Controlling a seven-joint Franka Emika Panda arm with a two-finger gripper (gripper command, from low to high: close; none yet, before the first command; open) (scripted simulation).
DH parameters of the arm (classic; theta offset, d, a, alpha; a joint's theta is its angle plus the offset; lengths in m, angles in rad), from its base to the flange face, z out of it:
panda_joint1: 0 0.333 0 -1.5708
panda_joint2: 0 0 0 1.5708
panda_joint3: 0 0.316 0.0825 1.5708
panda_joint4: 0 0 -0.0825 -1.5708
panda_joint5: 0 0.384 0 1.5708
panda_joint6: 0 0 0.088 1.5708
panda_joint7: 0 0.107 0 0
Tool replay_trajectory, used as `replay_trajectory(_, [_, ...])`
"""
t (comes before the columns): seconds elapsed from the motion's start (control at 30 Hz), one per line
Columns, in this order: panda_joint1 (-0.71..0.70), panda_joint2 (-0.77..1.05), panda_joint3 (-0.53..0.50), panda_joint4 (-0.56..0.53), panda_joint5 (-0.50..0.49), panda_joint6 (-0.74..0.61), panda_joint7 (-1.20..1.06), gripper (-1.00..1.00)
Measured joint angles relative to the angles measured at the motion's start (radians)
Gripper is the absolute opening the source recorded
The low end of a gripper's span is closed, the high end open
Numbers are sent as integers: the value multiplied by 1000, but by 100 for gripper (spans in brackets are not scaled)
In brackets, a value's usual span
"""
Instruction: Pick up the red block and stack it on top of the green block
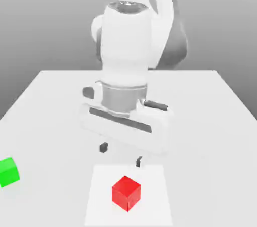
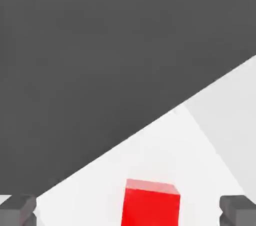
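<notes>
End effector (image 1: 121,154), fingers spread wide and empty, hovering above the small glossy red cube (image 1: 126,193); small bright green cube (image 1: 8,172) well apart on the white surface (image 1: 211,120).

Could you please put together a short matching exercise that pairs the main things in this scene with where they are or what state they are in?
Things:
1. red block
2. green block
3. pincer
4. table

Places or states:
A. at the exterior view's left edge, resting alone on the table
B. open, holding nothing, above the table
C. white surface bearing both cubes
D. on a lighter square patch near the front, just ahead of the fingertips

Right pairs: 1-D, 2-A, 3-B, 4-C
</notes>
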Motion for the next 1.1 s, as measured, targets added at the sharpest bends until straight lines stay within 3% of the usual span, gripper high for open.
replay_trajectory(0.2, [40,215,-52,7,-55,164,80,0])
replay_trajectory(0.23, [50,245,-65,11,-66,188,88,-100])
replay_trajectory(0.47, [51,249,-66,11,-69,194,91,-100])
replay_trajectory(0.67, [8,73,-31,-11,14,41,15,-100])
replay_trajectory(1.1, [-415,95,-317,145,109,-94,-451,-100])
